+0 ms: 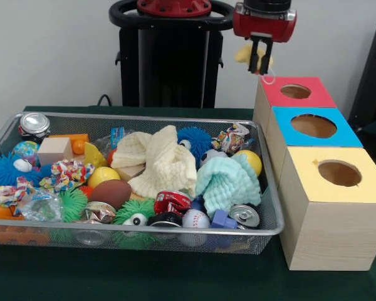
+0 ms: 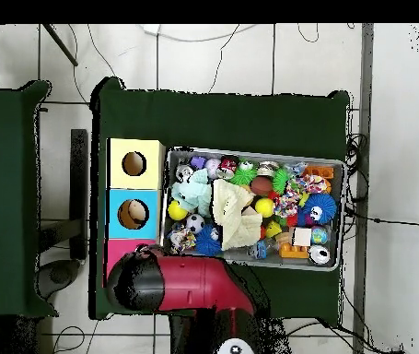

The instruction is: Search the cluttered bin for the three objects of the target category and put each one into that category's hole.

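Note:
My gripper [image 1: 261, 61] hangs above and just behind the red-topped wooden box [image 1: 313, 98], left of its round hole [image 1: 296, 91]. It is shut on a small pale yellow soft item [image 1: 243, 53] that shows on both sides of the fingers. In the overhead view the arm's head [image 2: 139, 284] covers the gripper and most of the red box [image 2: 118, 249]. The wire mesh bin [image 1: 144, 117] lies to the left of the boxes, full of clutter. It also shows in the overhead view [image 2: 250, 154].
A blue-topped box [image 1: 282, 139] and a yellow-topped box [image 1: 326, 232] stand in a row in front of the red one. The bin holds a cream knitted cloth [image 1: 160, 160], a mint cloth [image 1: 225, 182], cans, balls, and spiky toys. The pedestal [image 1: 169, 56] stands behind.

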Available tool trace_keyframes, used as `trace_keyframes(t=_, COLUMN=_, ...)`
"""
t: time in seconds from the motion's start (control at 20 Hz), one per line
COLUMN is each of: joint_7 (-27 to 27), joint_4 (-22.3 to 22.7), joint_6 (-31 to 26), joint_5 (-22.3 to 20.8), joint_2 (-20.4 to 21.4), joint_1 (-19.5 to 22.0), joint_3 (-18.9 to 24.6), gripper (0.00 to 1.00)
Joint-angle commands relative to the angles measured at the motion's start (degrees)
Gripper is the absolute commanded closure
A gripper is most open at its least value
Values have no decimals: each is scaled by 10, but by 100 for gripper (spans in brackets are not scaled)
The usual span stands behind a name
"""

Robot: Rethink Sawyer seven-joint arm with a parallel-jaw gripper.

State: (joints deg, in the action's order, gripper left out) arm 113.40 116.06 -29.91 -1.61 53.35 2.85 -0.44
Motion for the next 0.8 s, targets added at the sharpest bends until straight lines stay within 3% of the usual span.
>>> trace_keyframes(t=0.05, joint_7=193, joint_4=30, joint_6=69, joint_5=63, joint_2=-41, joint_1=-40, joint_3=-16, gripper=100)
trace_keyframes(t=0.25, joint_7=213, joint_4=32, joint_6=99, joint_5=86, joint_2=-62, joint_1=-69, joint_3=-22, gripper=100)
trace_keyframes(t=0.8, joint_7=226, joint_4=46, joint_6=170, joint_5=123, joint_2=-103, joint_1=-94, joint_3=-18, gripper=100)
